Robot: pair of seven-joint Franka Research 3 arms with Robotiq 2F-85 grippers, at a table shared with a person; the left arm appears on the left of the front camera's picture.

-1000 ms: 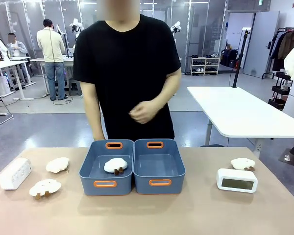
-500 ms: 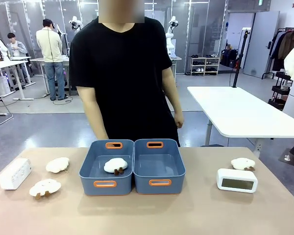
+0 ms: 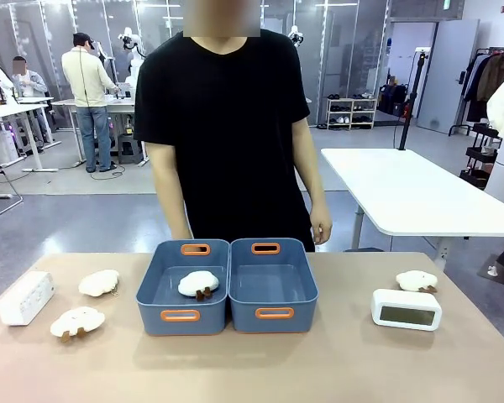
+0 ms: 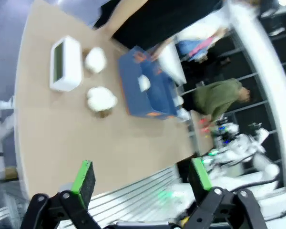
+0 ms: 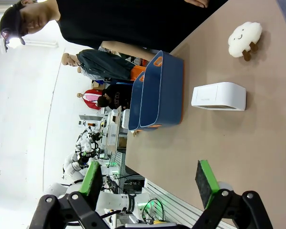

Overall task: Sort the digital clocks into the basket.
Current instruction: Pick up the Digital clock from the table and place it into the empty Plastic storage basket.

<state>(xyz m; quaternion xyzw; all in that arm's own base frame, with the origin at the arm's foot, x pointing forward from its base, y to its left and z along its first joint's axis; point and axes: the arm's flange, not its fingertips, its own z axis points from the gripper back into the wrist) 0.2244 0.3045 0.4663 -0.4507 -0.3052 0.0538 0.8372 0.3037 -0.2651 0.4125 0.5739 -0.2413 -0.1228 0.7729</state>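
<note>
Two white digital clocks lie on the table. One digital clock [image 3: 25,297] [image 4: 65,63] is at the far left, the other digital clock [image 3: 406,309] [image 5: 218,96] at the right with its grey screen facing me. Two blue-grey baskets stand side by side in the middle: the left basket [image 3: 151,290] [image 4: 145,90] holds a white plush toy [image 3: 198,284], and the right basket [image 3: 273,290] [image 5: 159,90] is empty. My left gripper [image 4: 141,175] hovers open high above the table's left end. My right gripper [image 5: 148,177] hovers open above the right end, holding nothing.
Loose plush toys lie at left [image 3: 98,282] [image 3: 76,321] and at right [image 3: 417,280] [image 5: 244,37]. A person in a black shirt [image 3: 227,126] stands behind the baskets, arms hanging at the sides. The front of the table [image 3: 252,369] is bare.
The person lowered the hand from the belly to the side and shifted slightly to the right. Clocks, toys and baskets have not moved.
</note>
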